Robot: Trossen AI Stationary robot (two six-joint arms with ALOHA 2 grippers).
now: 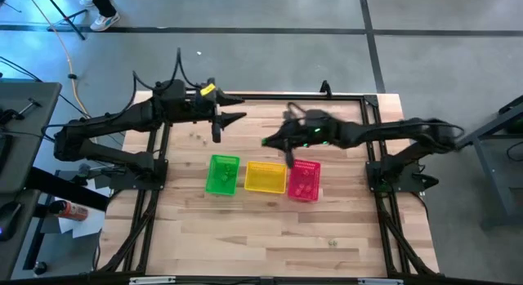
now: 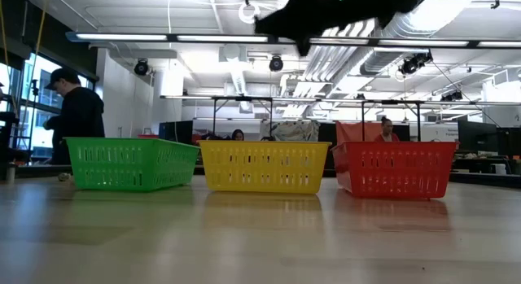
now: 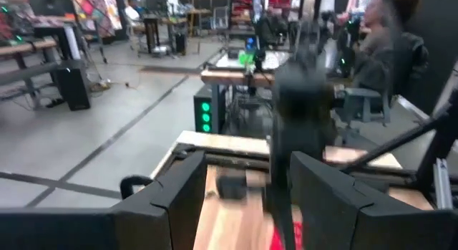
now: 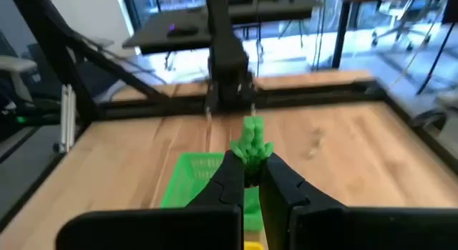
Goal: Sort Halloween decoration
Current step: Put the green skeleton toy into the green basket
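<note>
Looking down, you see three baskets in a row on the wooden table (image 1: 245,228): green basket (image 1: 222,174), yellow basket (image 1: 265,177), pink basket (image 1: 304,180); you cannot tell what lies inside them. Your right gripper (image 4: 250,171) is clamped on a green trinket (image 4: 251,142), raised above the table near the pink basket. Your left gripper (image 1: 242,118) hangs with fingers spread, holding nothing, well apart. A person (image 2: 75,117) stands behind the table.

My wooden worktop (image 1: 245,236) stands on a grey concrete floor (image 1: 270,11) crossed by dark seams. Beyond it I see a white ceiling (image 2: 203,24) with strip lights (image 2: 163,38) and ducts, a window (image 2: 24,97) at one side, desks and a person (image 2: 77,121) standing.
</note>
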